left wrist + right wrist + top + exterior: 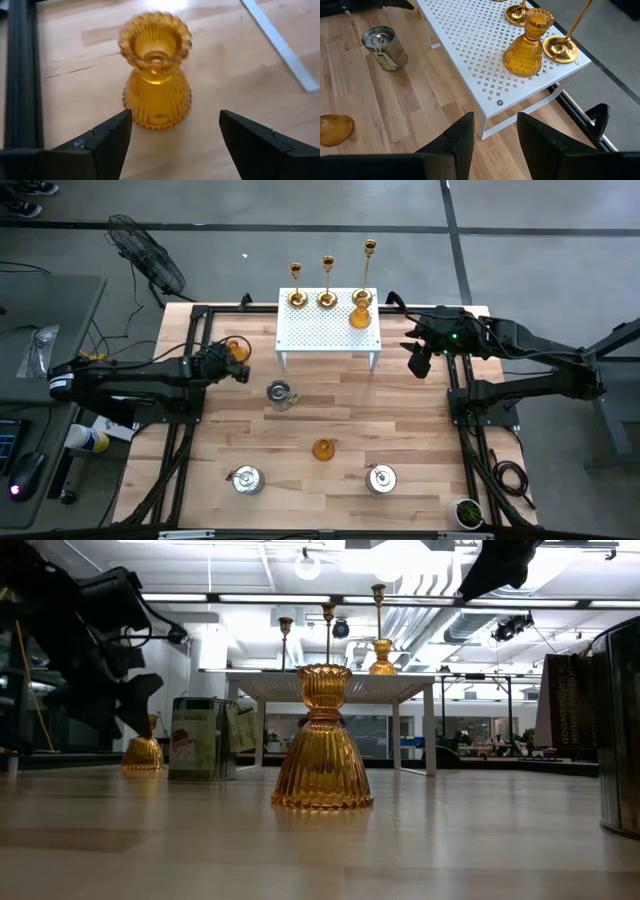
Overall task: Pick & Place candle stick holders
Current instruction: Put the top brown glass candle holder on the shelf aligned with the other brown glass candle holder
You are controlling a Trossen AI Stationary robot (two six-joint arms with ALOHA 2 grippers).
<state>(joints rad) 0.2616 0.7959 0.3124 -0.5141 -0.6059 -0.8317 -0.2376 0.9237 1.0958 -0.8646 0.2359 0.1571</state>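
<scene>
1. Two dark fingers (107, 137) of left gripper (238, 370) spread wide, nothing held; amber holder (156, 75) upright on bare wood just past fingertips, apart from both.
2. Same amber holder at far-left of table (300, 490), just beside left gripper, left of white rack (328, 340).
3. Right gripper (418, 360) off rack's right end, fingers (457, 140) partly apart w/ narrow gap, nothing between them.
4. On rack: second amber holder (361, 313) at right-rear, touching or just beside tallest gold stick's base, can't tell which.
5. Three gold candlesticks (327, 280) in row along rack's far edge, shortest at left, tallest at right.
6. Third amber holder (323, 449) upright mid-table, nearer than rack.
7. Silver pot (279, 393) w/ tag near rack's left leg, between left gripper and mid-table amber one.
8. Two more silver pots near front edge: near-left pot (246, 479), near-right pot (380, 478), well apart.
</scene>
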